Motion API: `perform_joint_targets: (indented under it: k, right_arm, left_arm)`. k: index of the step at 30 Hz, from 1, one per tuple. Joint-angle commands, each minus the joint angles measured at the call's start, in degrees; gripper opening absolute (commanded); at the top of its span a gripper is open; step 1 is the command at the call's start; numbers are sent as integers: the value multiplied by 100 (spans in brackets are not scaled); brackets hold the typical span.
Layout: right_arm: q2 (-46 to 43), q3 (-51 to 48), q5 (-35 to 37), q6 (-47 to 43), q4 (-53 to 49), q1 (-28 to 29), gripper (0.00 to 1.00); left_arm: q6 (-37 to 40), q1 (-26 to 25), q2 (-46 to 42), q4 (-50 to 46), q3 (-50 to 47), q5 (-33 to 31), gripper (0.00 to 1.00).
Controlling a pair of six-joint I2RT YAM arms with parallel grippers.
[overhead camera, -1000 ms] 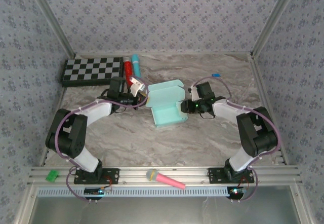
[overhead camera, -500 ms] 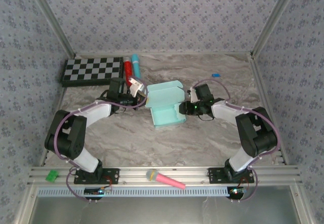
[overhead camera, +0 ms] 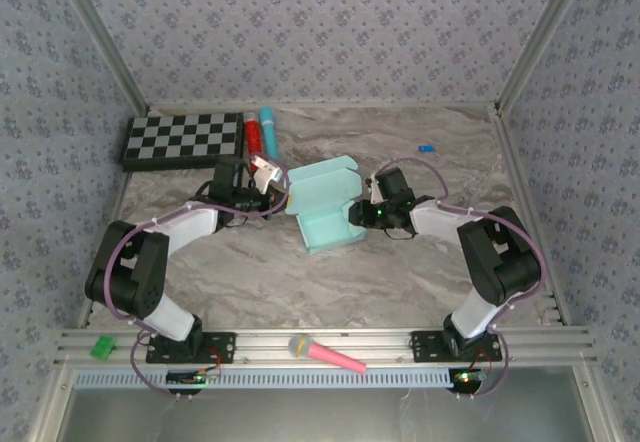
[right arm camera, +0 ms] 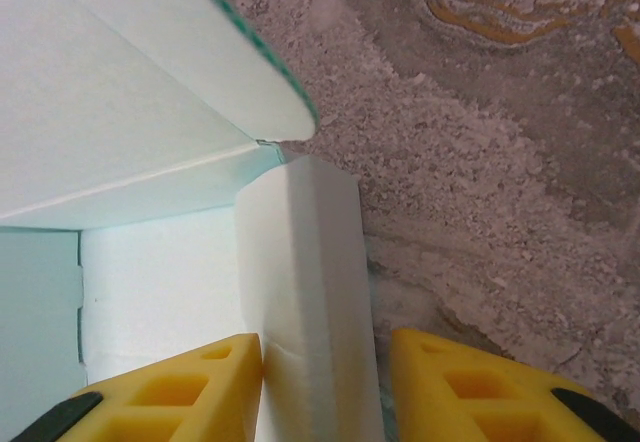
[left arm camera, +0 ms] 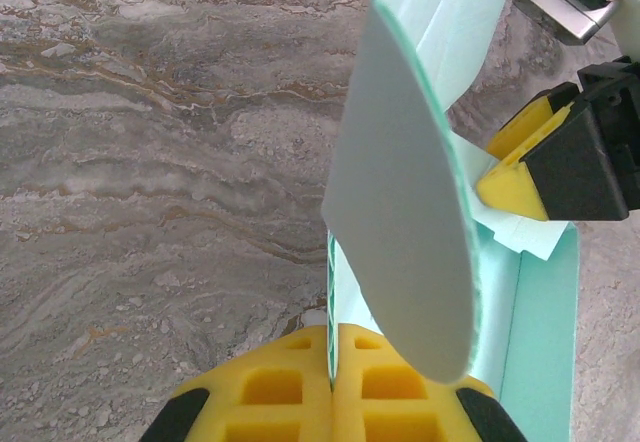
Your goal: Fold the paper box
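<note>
The pale aqua paper box (overhead camera: 328,230) sits mid-table, half folded, its lid (overhead camera: 322,184) standing up at the back. My left gripper (overhead camera: 283,195) is at the box's left side; in the left wrist view its yellow pads (left arm camera: 275,387) are shut on the thin edge of a box wall (left arm camera: 332,262), below a rounded flap (left arm camera: 400,182). My right gripper (overhead camera: 359,214) is at the box's right side. Its fingers (right arm camera: 470,387) stand apart astride a white side flap (right arm camera: 310,292); the left pad touches it, the right pad stays clear. The right gripper's fingers (left arm camera: 540,162) also appear beyond the rounded flap in the left wrist view.
A checkerboard (overhead camera: 183,139) lies at the back left, with a red toy microphone (overhead camera: 254,137) and a turquoise toy microphone (overhead camera: 268,125) beside it. A small blue piece (overhead camera: 426,148) lies at the back right. A pink toy microphone (overhead camera: 327,353) and a green clip (overhead camera: 102,346) rest on the front rail.
My right gripper has moved left, closer against the box's right side. The box and my left gripper have shifted slightly left.
</note>
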Motion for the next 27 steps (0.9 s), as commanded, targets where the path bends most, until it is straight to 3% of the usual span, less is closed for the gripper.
perform_joint_targets:
  k: [1,14,27]
  right_arm:
    - [79,-22,325,211,220,52,40]
    - [343,81,971,34,230,272,39]
    - [523,92,1932,110,79,450,25]
  left_arm:
    - [-36,6,-113,-30,-15,12,0]
    - [-55,4,-10,23,3,173,0]
    - [-13,4,41,-12,10,195,0]
